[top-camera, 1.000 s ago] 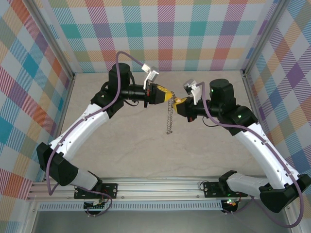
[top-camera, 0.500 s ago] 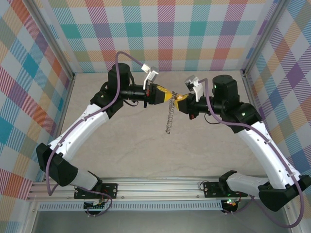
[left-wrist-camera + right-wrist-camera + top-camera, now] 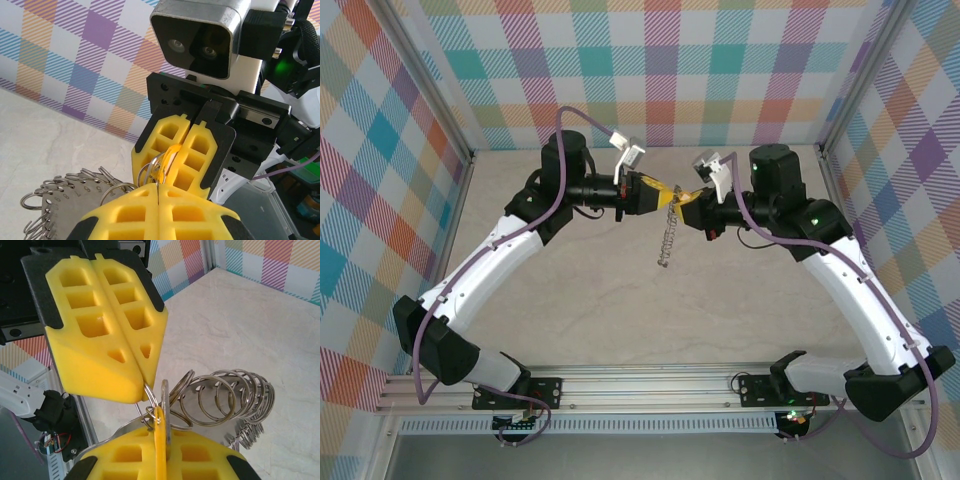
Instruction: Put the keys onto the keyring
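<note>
Within the last second the right arm has barely shifted, and the tips still almost meet above the bench [image 3: 620, 310]. Left fingers [image 3: 95, 355] are pressed together, pinching the keyring [image 3: 666, 245], which hangs below. Right fingers [image 3: 200, 155] pinch the key [image 3: 160, 440] edge-on against a ring. Judgement: threading is under way, not yet seated.

White-shelled left arm [image 3: 490, 262] and right arm [image 3: 865, 300]: black joint housings, purple cable [image 3: 590, 117] routed alongside each. Yellow moulded finger pads [image 3: 95, 330], square-pocketed, on black backing plates. Silver-faced camera block [image 3: 200, 37] behind the right gripper [image 3: 686, 202]; green indicator light [image 3: 285, 65] rearward.
</note>
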Tool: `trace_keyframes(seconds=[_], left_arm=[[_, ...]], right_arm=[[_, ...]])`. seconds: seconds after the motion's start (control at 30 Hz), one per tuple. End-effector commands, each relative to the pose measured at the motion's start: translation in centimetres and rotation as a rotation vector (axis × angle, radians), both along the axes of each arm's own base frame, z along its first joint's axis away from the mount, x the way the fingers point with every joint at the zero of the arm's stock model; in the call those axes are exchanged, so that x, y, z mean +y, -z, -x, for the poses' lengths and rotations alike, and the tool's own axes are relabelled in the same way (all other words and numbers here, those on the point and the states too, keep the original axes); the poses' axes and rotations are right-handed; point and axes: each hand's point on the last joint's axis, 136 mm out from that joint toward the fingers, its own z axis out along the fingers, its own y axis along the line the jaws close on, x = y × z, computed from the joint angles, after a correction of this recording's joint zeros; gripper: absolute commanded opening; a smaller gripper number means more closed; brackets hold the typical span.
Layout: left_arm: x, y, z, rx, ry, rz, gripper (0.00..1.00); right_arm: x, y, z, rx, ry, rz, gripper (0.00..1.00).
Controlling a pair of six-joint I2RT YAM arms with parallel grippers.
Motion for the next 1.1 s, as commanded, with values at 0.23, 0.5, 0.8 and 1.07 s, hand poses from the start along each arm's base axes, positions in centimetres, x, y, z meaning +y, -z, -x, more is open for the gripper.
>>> trace_keyframes(seconds=[0.23, 0.5, 0.8, 1.07], left_arm=[[0.1, -1.4, 1.4, -0.043, 0.030, 0.026, 0.00], [0.2, -1.5, 1.3, -0.044, 0.025, 0.025, 0.00], [0.0, -1.3, 1.2, -0.042, 0.029, 0.024, 0.00], [0.1, -1.2, 1.3, -0.039, 0.031, 0.025, 0.00]], right_arm=[[0.0, -0.2, 1.0, -0.021, -0.025, -0.034, 0.00], [0.0, 0.3, 1.2, -0.006, -0.030, -0.038, 0.00], [0.0, -0.4, 0.8, -0.032, -0.021, -0.035, 0.00], [0.5, -2.0, 0.1, -0.060, -0.034, -0.046, 0.00]])
